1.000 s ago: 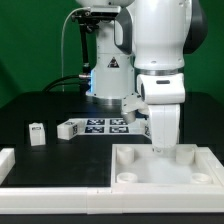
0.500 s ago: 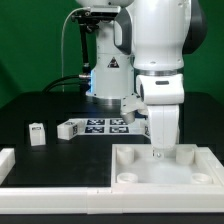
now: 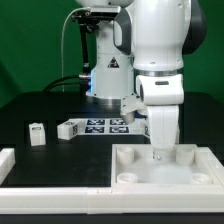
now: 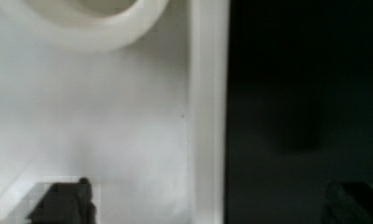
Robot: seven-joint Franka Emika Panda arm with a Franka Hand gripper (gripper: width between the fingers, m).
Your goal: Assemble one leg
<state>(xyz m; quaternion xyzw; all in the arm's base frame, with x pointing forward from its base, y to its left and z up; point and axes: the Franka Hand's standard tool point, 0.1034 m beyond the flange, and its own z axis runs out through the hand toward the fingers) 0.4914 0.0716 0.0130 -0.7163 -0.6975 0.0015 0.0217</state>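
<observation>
**Open gripper at the panel edge, leg still apart**

The gripper [image 3: 158, 150] hangs low over the white square panel [image 3: 135, 172], at the lower right of the exterior frame. In the wrist view its fingers [image 4: 62, 200] are spread wide and hold nothing. They straddle the panel's edge near a round corner hole [image 4: 94, 18]. One leg [image 3: 37, 133] stands at mid-left, well apart. Advisable: steady the panel first, then carry the leg upright to a hole. Count: at least two legs, one panel, one marker board [image 3: 95, 126].

The exterior view is evenly and brightly lit. The white arm [image 3: 160, 60] above the claw [image 3: 158, 150] is nearly washed out, and detail is lost in the dark tabletop [image 3: 30, 105] beside it. The wrist view is blurred throughout; the white panel [image 4: 94, 130] beneath the claw is rendered out of focus.
</observation>
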